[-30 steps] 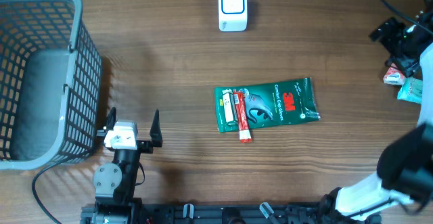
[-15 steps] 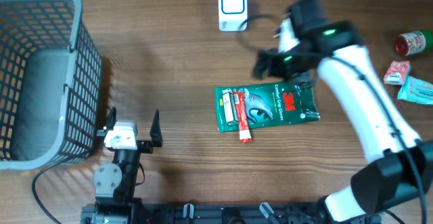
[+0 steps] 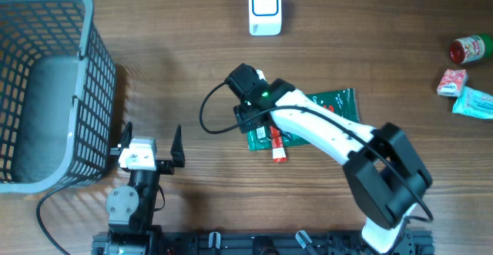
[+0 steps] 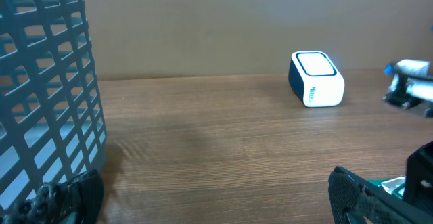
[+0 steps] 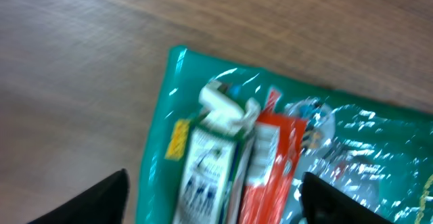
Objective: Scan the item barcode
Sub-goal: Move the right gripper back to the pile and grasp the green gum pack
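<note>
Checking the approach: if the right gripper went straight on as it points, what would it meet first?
Probably the white sachet and red sachet lying on the green glove pack, centred ahead of the right gripper; how far is unclear.

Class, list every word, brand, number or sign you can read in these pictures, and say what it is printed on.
Nothing can be read for certain.
green packet: white print, mostly hidden and too small.
white stick pack: print blurred.
red stick pack: print blurred.
white scanner: side mark too small.
red can: label too small.
</note>
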Controlling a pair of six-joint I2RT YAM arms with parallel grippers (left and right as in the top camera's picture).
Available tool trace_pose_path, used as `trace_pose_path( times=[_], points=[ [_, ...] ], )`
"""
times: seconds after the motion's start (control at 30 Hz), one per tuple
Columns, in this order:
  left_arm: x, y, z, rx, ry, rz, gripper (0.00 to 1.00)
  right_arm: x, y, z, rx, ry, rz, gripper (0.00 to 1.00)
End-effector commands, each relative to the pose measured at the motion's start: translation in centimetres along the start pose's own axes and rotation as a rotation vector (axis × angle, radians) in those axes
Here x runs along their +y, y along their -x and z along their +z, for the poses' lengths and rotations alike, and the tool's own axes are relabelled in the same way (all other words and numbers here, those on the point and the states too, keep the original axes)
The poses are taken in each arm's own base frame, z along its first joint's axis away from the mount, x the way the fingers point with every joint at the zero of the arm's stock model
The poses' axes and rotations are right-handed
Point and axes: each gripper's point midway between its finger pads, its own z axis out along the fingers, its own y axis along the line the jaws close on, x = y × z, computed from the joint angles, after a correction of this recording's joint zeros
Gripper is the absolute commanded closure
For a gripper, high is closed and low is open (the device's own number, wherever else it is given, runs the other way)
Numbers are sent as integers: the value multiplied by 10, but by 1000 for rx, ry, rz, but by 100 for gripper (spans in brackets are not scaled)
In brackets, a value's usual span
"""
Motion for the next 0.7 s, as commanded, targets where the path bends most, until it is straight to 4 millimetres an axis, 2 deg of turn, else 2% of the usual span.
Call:
trace_pose_path(
  times=[0.0,0.17,0.23,0.37,0.4,0.47,0.5,0.53,0.57,0.6,0.67],
  points=[
    [-2,-1,0,-2,-11,-6,0,-23,8,12,-50,-160,-9,26],
    [-2,-1,0,-2,-11,-6,0,-22,14,20,-70,-174,-40,33],
    [-2,-1,0,-2,-11,-6,0,-19,6,29,-36,-173,-85,37],
    [-2,-1,0,-2,-11,-6,0,-12,-3,30,-9,-169,-124,41],
    [-2,-1,0,-2,-11,-6,0,-10,-4,31,-3,-159,-123,45],
    [-2,-1,0,-2,-11,-6,0,-9,-10,36,23,-154,-115,60],
    [-2,-1,0,-2,-11,-6,0,-10,-12,36,30,-158,-106,63],
    [-2,-1,0,-2,-11,-6,0,-11,-13,36,34,-159,-103,72],
    [-2,-1,0,-2,-11,-6,0,-11,-14,36,38,-156,-96,76],
    [-2,-1,0,-2,-11,-6,0,-9,-19,35,69,-132,-94,83],
    [-2,-1,0,-2,-11,-6,0,-6,-19,30,94,-93,-86,87]
  ],
)
